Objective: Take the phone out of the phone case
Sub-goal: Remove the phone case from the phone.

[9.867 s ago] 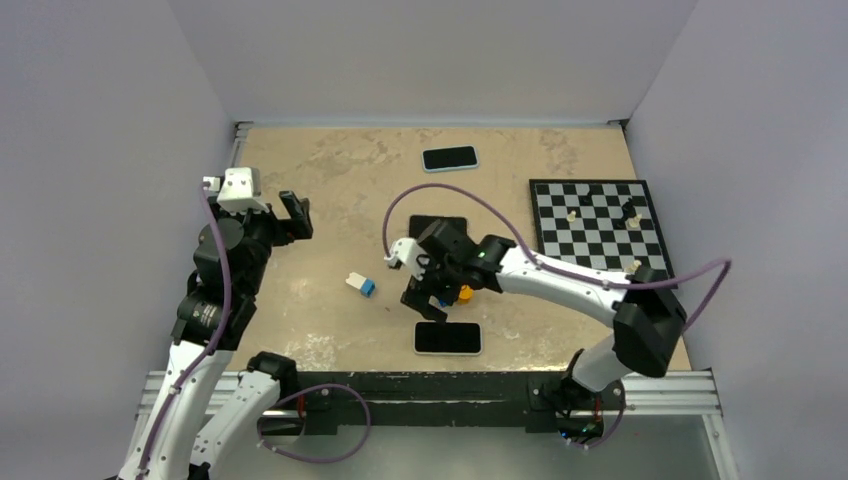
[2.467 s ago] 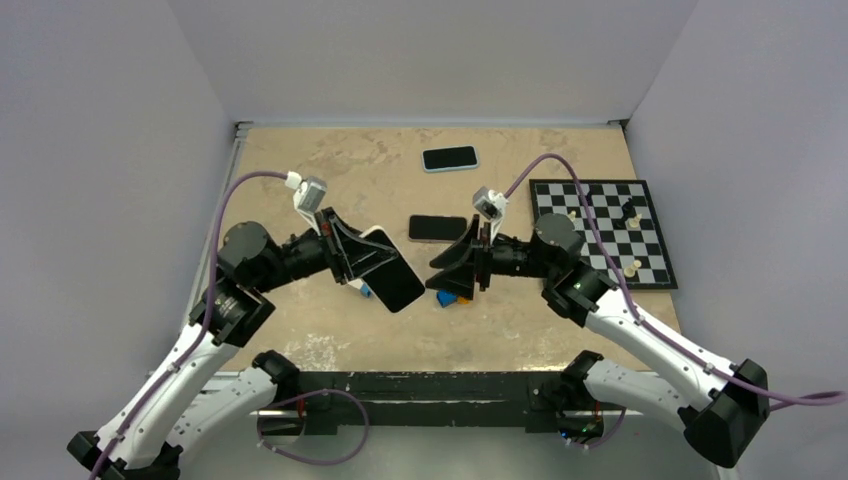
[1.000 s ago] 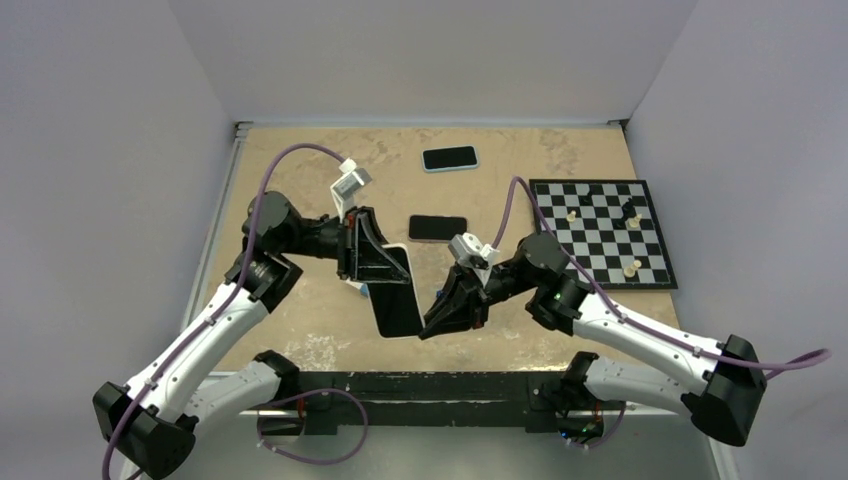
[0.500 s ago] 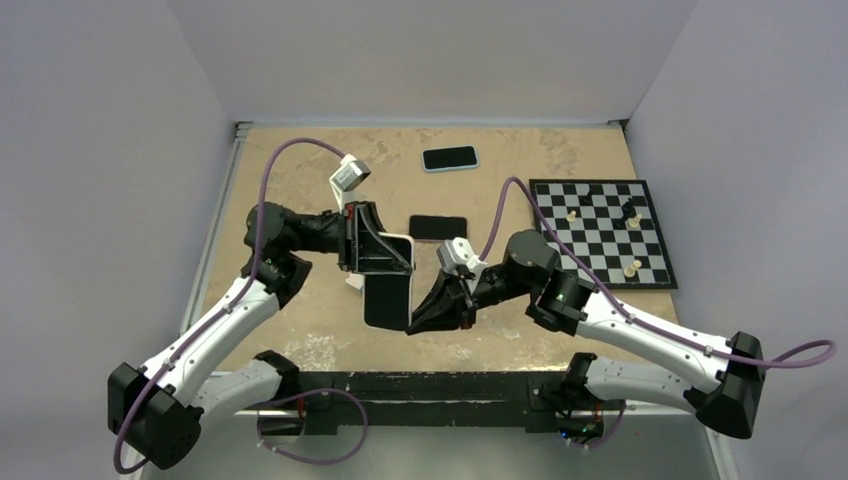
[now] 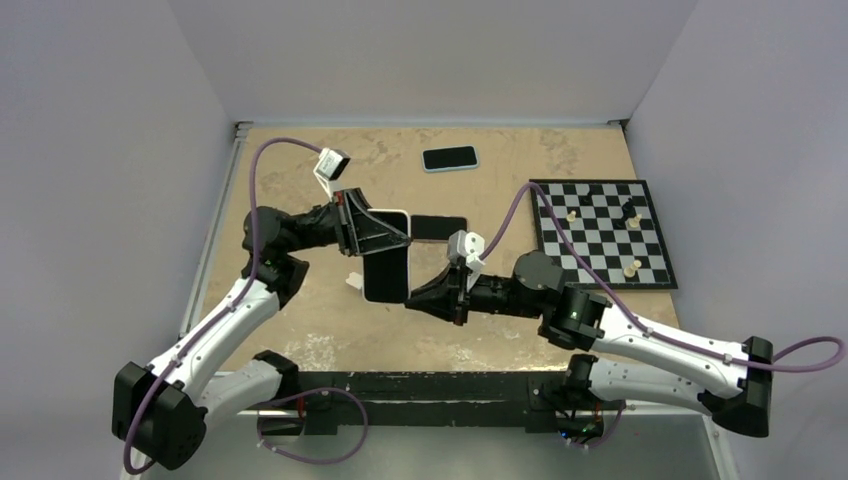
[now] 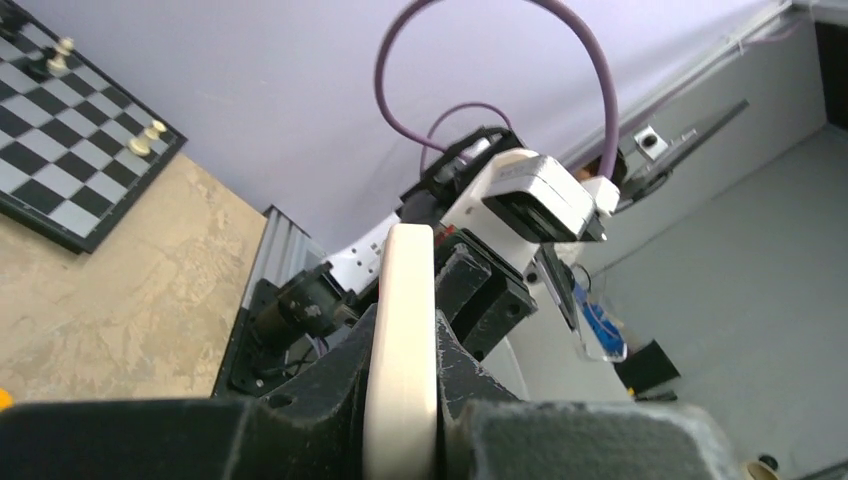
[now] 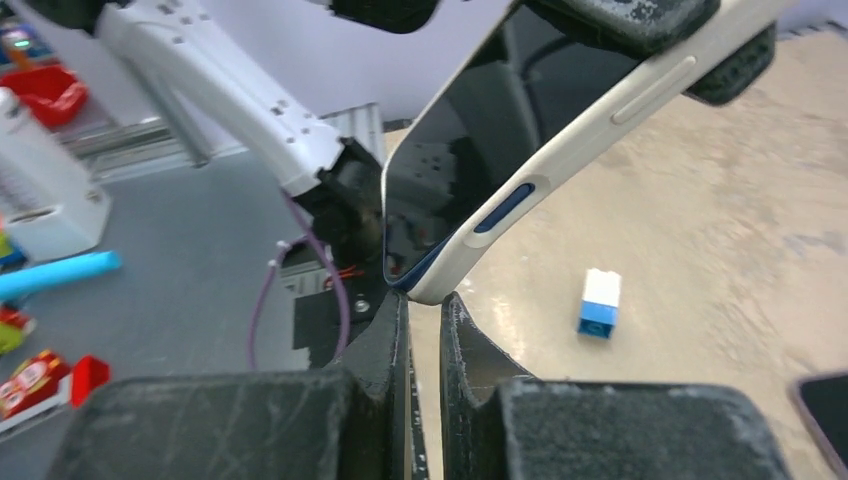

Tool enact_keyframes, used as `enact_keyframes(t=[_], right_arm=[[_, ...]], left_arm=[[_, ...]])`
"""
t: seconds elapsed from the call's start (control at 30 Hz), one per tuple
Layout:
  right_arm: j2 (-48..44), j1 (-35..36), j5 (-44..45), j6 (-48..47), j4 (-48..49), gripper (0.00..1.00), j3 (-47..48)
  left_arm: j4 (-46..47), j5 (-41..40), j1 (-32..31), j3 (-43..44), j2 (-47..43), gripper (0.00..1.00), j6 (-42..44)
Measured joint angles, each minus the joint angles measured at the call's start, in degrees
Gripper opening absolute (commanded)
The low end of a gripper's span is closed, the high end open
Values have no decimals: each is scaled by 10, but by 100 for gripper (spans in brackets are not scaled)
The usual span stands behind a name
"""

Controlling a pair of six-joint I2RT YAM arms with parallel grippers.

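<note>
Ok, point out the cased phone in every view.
Top external: phone just left of centre, screen facing the camera.
Left wrist: bottom centre, phone seen edge-on as a cream strip.
Right wrist: upper middle, phone tilted, with dark screen and cream edge.
Shared landmark: the tan table.

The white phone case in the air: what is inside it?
A phone with a dark screen sits inside the phone case; its blue side shows at a cutout. Its back is covered by the case.

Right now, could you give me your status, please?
Left gripper shut on phone in its case, midair. Right gripper shut, tips at case corner. Phone not out yet. Nothing blocking.
</note>
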Motion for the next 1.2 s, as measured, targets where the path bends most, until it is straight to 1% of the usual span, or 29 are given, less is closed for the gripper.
enact_keyframes(t=[0.1, 0.23, 0.33, 0.4, 0.47, 0.5, 0.6, 0.63, 0.67, 0.8, 0.87, 0.97, 1.07, 1.1, 1.2], right_arm=[[-1, 13, 66, -21, -9, 0, -1], [16, 33, 203, -90, -7, 0, 0], [52, 38, 300, -149, 24, 0, 3], [78, 35, 363, -178, 50, 0, 7], [95, 23, 392, -180, 52, 0, 19], [99, 18, 398, -171, 38, 6, 32], [85, 17, 380, -123, 18, 26, 57], [70, 18, 369, -104, 11, 31, 59], [53, 18, 361, -83, 0, 33, 58], [-5, 8, 318, -3, -61, 34, 59], [-21, -13, 266, 42, -90, 34, 60], [-38, -58, 157, 121, -108, 34, 54], [-59, -76, 69, 186, -100, 53, 39], [-64, -76, 44, 203, -93, 54, 35], [-65, -76, -28, 246, -45, 42, 19]], left_arm=[[3, -26, 11, -11, 0, 0, 0], [22, -74, 16, -23, 1, 0, -21], [36, -104, 13, -28, 4, 0, -23], [33, -96, 0, -30, 7, 0, -66], [33, -72, -30, -38, 5, 0, -92], [32, -67, -37, -43, 3, 0, -96], [-10, -75, -39, -52, -15, 0, -73], [-40, -85, -39, -51, -25, 0, -55], [-75, -99, -38, -51, -38, 0, -30], [-207, -169, -38, -51, -92, 0, 69], [-253, -205, -38, -50, -114, 0, 109], [-297, -253, -38, -47, -138, 0, 152], [-321, -289, -38, -45, -152, 0, 174], [-326, -300, -38, -45, -156, 0, 179], [-345, -332, -38, -45, -167, 0, 184]])
